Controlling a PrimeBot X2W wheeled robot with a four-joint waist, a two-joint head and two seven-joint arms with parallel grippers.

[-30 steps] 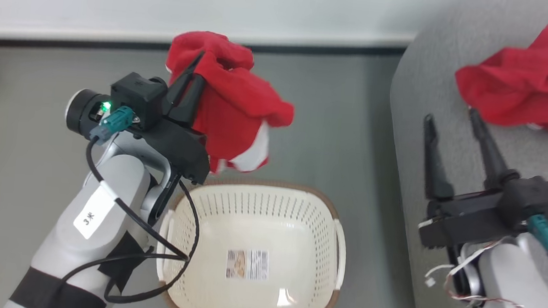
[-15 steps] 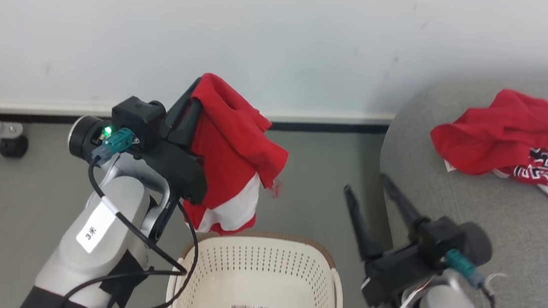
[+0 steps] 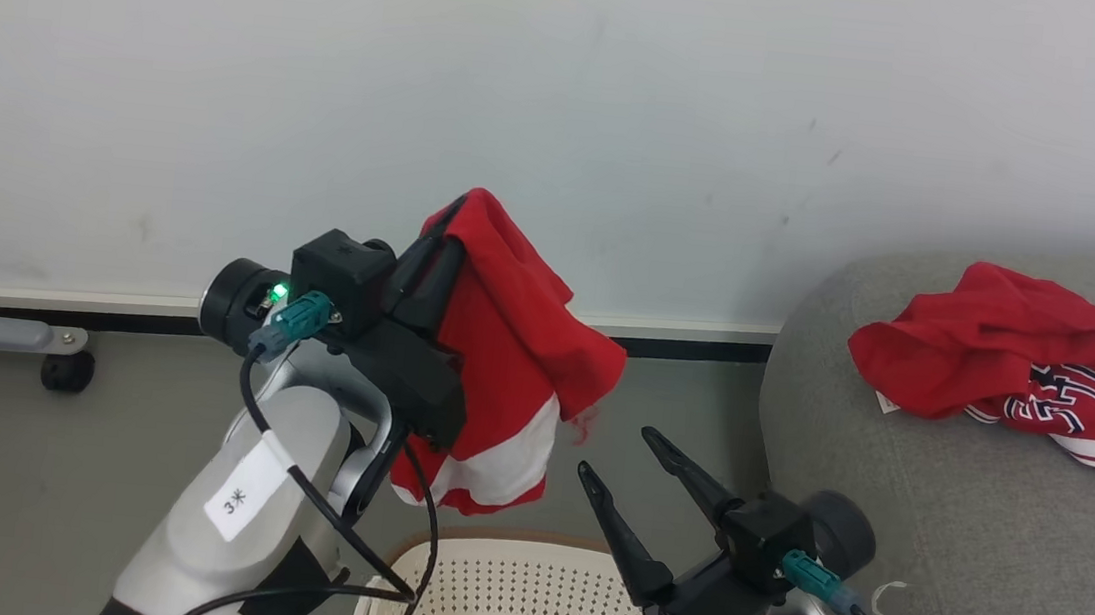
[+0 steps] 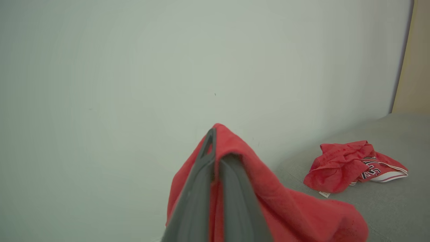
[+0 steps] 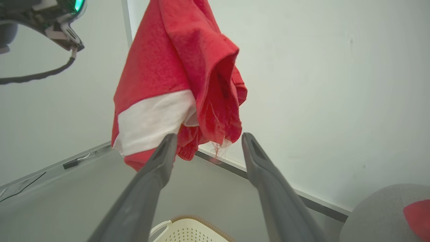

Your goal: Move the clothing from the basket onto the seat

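The grey seat carries one crumpled lettered garment. Above the basket, seemingly past its far rim, the second garment hangs clamped in the left pincer; the right pincer gapes just beside it.

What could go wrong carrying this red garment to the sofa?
On the left gripper the fingers pinch just a fold of the garment; the rest hangs loose, so it might slip onto the floor short of the sofa. The right gripper, fingers open, stands between garment and sofa and could snag the hem.
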